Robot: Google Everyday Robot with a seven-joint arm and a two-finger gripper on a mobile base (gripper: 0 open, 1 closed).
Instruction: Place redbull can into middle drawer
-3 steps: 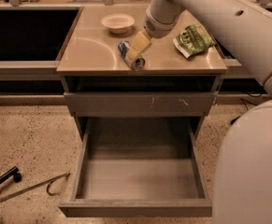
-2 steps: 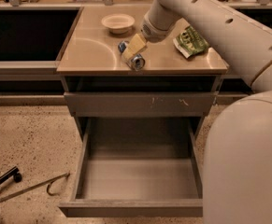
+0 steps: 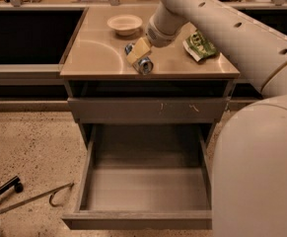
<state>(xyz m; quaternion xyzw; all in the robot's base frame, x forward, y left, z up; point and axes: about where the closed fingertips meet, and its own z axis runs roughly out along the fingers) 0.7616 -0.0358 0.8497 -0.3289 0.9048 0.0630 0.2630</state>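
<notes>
On the worktop (image 3: pixel 93 58) my end effector (image 3: pixel 138 56) stays upon the redbull can (image 3: pixel 145 65), which has barely moved. I cannot tell if it grips yet. The lift seems not begun; the middle drawer (image 3: pixel 148 189) stands open below.

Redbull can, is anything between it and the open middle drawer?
Nothing visible. The hand is at the redbull can near the front edge of the counter; the middle drawer stands pulled out below, nothing showing in its tray. The bowl and snack bag lie farther back.
</notes>
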